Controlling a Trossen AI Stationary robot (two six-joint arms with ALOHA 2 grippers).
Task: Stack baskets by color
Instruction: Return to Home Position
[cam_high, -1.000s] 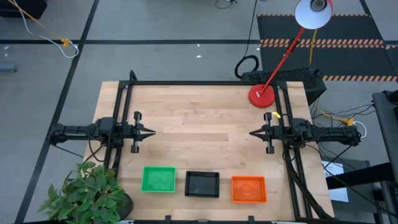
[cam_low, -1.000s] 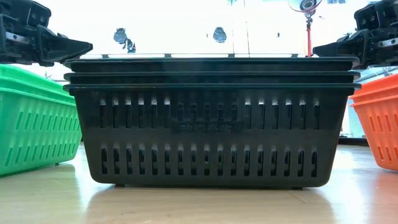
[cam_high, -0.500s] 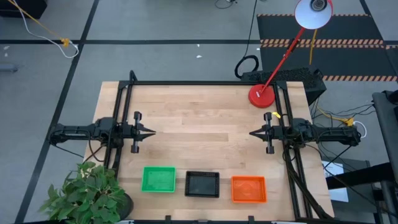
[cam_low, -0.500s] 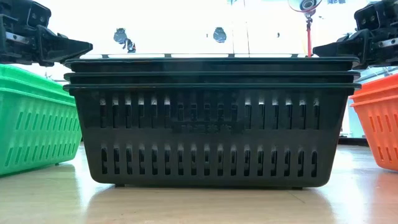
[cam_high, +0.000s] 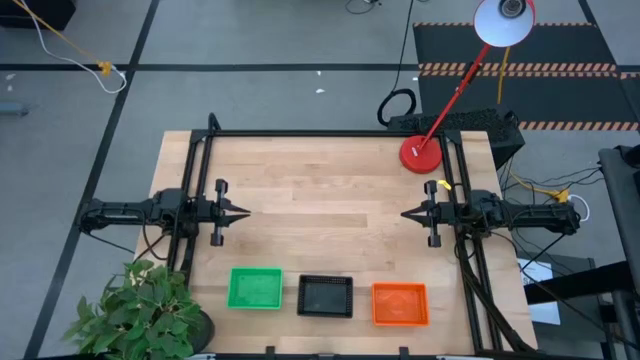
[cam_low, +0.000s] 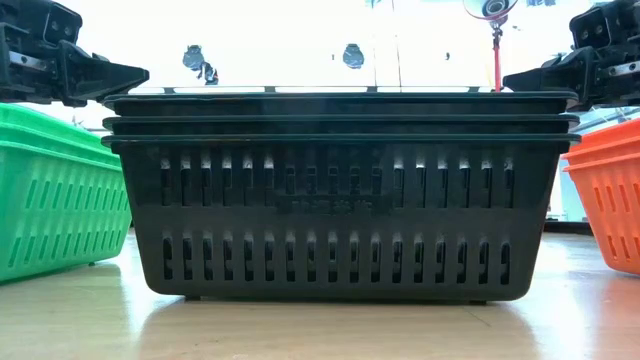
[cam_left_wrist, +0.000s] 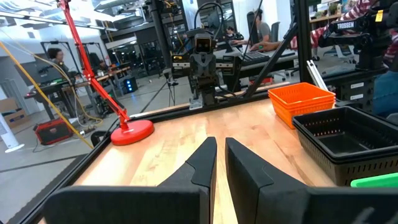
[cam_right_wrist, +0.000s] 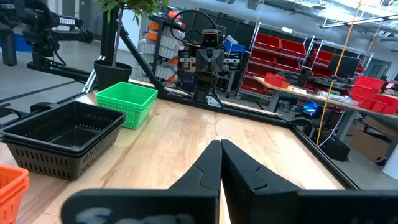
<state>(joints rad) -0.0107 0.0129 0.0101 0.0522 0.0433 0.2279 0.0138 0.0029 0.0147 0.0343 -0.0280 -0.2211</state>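
Three stacks of baskets stand in a row along the table's near edge: green (cam_high: 254, 288) at the left, black (cam_high: 326, 296) in the middle, orange (cam_high: 400, 304) at the right. The low view shows three nested rims on the black stack (cam_low: 340, 200), which rests flat on the wood. My left gripper (cam_high: 245, 212) hangs level at the table's left edge, shut down to a narrow slit (cam_left_wrist: 219, 144) with nothing in it. My right gripper (cam_high: 405, 214) hangs level at the right edge, shut (cam_right_wrist: 221, 144). Both point toward the table's middle, well clear of the baskets.
A red lamp base (cam_high: 421, 153) stands at the far right corner, and its arm slants up to the white lamp head (cam_high: 503, 20). A potted plant (cam_high: 140, 310) sits off the near left corner. Black frame rails (cam_high: 300, 133) edge the table. Bare wood (cam_high: 320, 200) lies between the grippers.
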